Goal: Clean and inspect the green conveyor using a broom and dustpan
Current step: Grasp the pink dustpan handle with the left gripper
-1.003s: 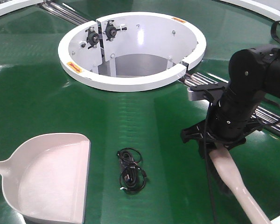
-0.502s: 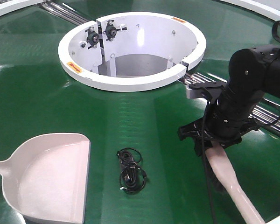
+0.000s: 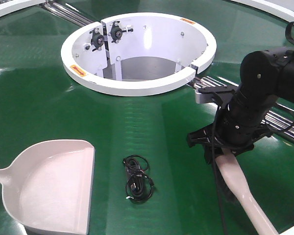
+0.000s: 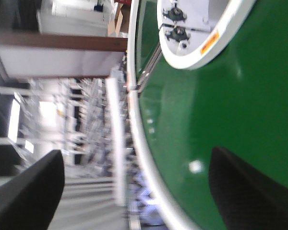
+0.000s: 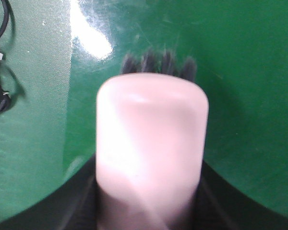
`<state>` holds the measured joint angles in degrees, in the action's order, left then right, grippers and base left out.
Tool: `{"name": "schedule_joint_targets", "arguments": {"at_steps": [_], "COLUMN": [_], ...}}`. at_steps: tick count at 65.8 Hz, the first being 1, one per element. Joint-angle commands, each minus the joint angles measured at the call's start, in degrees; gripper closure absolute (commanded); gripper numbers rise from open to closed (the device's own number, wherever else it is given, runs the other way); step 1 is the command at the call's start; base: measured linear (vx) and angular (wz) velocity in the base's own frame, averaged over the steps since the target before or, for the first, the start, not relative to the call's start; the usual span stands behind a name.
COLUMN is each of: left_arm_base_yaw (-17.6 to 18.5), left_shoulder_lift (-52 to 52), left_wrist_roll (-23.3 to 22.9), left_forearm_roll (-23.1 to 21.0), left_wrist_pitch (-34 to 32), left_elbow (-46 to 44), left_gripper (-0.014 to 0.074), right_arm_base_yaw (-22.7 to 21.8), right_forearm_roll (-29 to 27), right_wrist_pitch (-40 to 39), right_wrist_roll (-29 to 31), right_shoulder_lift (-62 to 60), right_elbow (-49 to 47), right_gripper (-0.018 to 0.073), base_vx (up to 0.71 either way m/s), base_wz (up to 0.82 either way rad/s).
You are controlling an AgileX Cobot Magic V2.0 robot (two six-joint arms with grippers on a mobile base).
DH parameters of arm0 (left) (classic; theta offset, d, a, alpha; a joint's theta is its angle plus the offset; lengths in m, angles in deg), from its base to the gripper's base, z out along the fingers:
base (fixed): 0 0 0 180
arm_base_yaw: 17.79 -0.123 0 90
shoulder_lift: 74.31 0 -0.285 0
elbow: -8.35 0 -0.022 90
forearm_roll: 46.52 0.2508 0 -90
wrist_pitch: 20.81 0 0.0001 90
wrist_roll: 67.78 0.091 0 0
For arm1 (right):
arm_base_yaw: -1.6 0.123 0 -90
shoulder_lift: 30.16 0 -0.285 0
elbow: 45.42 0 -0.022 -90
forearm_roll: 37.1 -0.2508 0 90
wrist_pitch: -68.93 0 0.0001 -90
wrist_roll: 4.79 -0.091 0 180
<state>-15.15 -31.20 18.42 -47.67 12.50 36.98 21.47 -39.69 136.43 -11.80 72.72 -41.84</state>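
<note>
The broom (image 3: 237,178) lies bristles-down on the green conveyor desk (image 3: 39,98), its head grasped between the right fingers (image 5: 72,201). A black cable coil (image 3: 137,178) sits between it and the dustpan (image 3: 54,186). The left fingers (image 4: 29,191) are spread wide, released.

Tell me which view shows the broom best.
Exterior front-facing: it shows the broom in context, with its pale head and most of its handle over the green conveyor. Right wrist shows only the blurred head end close up, with dark bristle tips beyond. Left wrist shows none of it.
</note>
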Motion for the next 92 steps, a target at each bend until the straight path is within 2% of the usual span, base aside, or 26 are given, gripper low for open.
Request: {"name": "schedule_joint_targets", "arguments": {"at_steps": [1,6,24,36,42,47,50,63,68,80,86,92], "left_arm_base_yaw": [0.48,0.48,0.48,0.48,0.48,0.48,0.48,0.48,0.48,0.48,0.4,0.4], "left_shoulder_lift": [0.52,0.52,0.52,0.62,1.95,4.3,5.92,15.37,19.03,27.89,31.84,34.63], "left_wrist_roll": [12.96,15.32,15.22,14.64,9.4,5.19,3.33,2.7,1.13,-10.06,-12.57,-12.99], "left_forearm_roll": [-0.4,-0.44,-1.55,-0.57,0.63,1.15,2.86,7.52,9.38,15.88,18.5,20.27], "left_wrist_pitch": [-4.23,-4.23,-3.71,-0.52,0.76,4.01,7.13,22.36,27.66,37.67,38.11,38.11], "left_elbow": [-1.83,-1.83,-1.56,-1.71,-3.1,-5.43,-6.79,-12.03,-13.0,-13.15,-13.08,-13.15], "left_gripper": [0.0028,0.0028,0.0028,0.0028,0.0028,0.0028,0.0028,0.0028,0.0028,0.0028,0.0028,0.0028], "right_arm_base_yaw": [-0.12,-0.12,-0.12,-0.12,-0.12,-0.12,-0.12,-0.12,-0.12,-0.12,-0.12,-0.12], "right_forearm_roll": [-0.23,-0.23,-0.23,-0.23,-0.23,-0.23,-0.23,-0.23,-0.23,-0.23,-0.23,-0.23], "right_wrist_pitch": [-0.46,-0.46,-0.46,-0.46,-0.46,-0.68,-0.68,-0.68,-0.68,-0.68,-0.61,-0.61], "right_wrist_roll": [0.2,0.2,0.2,0.2,0.2,0.2,0.2,0.2,0.2,0.2,0.2,0.2], "right_shoulder_lift": [-2.46,-2.46,-2.46,-2.46,-2.46,-2.46,-2.46,-2.46,-2.46,-2.46,-2.46,-2.46], "right_elbow": [-1.7,-1.7,-1.7,-1.7,-1.7,-1.7,-1.7,-1.7,-1.7,-1.7,-1.7,-1.7], "right_gripper": [0.0565,0.0565,0.0565,0.0565,0.0565,0.0565,0.0565,0.0565,0.0565,0.0565,0.0565,0.0565], "base_vx": [0.0,0.0,0.0,0.0,0.0,0.0,0.0,0.0,0.0,0.0,0.0,0.0], "base_wz": [0.0,0.0,0.0,0.0,0.0,0.0,0.0,0.0,0.0,0.0,0.0,0.0]}}
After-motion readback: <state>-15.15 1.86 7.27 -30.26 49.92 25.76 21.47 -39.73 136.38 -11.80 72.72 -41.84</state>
